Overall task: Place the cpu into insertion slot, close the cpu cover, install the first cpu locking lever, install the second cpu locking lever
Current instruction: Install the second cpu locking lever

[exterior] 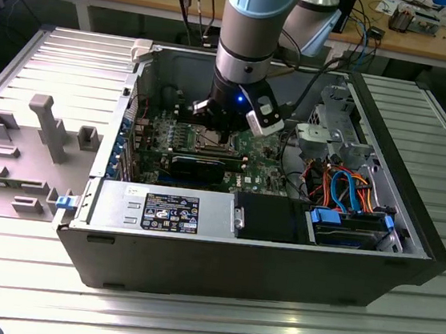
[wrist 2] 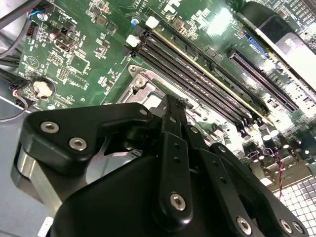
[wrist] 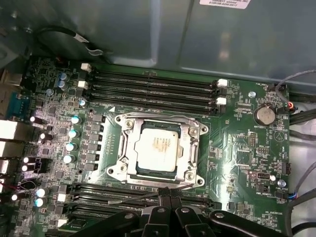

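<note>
Cpu (wrist: 157, 149): I see it seated in the insertion slot (wrist: 129, 170), cover (wrist: 193, 144) closed over it.
Gripper (wrist: 166, 190): fingers drawn together at the socket's edge by a thin lever (wrist: 133, 197); hold on it, cannot tell.
Case (exterior: 261, 260): open on bench.

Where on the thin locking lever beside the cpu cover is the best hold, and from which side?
Probably its free end, which juts past the cpu cover corner over the memory slots. The locking lever is a thin rod slanting up from the cover edge nearest the tool, so come from straight above and close across it.
</note>
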Robot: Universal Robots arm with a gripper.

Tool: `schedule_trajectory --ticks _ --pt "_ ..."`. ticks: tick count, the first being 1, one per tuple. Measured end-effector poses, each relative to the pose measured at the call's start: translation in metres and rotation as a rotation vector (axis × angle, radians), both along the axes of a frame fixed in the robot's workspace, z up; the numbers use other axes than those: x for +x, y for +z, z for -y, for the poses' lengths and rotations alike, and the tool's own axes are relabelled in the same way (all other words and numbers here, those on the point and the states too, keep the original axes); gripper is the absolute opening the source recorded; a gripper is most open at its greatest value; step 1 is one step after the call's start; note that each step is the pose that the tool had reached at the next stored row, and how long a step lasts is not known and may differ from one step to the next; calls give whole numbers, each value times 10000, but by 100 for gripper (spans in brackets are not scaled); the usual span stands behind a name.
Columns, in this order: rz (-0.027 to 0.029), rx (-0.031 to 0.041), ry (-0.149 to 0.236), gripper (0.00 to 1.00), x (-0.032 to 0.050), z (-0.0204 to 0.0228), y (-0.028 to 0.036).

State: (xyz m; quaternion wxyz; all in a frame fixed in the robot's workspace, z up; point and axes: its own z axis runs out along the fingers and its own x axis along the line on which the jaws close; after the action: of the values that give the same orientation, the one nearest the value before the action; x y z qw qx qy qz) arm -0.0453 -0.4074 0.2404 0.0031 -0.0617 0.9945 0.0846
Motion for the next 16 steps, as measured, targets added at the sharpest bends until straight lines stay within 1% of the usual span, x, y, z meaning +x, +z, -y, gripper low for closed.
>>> schedule_trajectory --ticks 3,9,16 --pt "-1 1 -1 11 -59 4 -24" --pt "0 39 0 11 -101 8 -56" --pt "-1 44 3 11 -140 8 -89"
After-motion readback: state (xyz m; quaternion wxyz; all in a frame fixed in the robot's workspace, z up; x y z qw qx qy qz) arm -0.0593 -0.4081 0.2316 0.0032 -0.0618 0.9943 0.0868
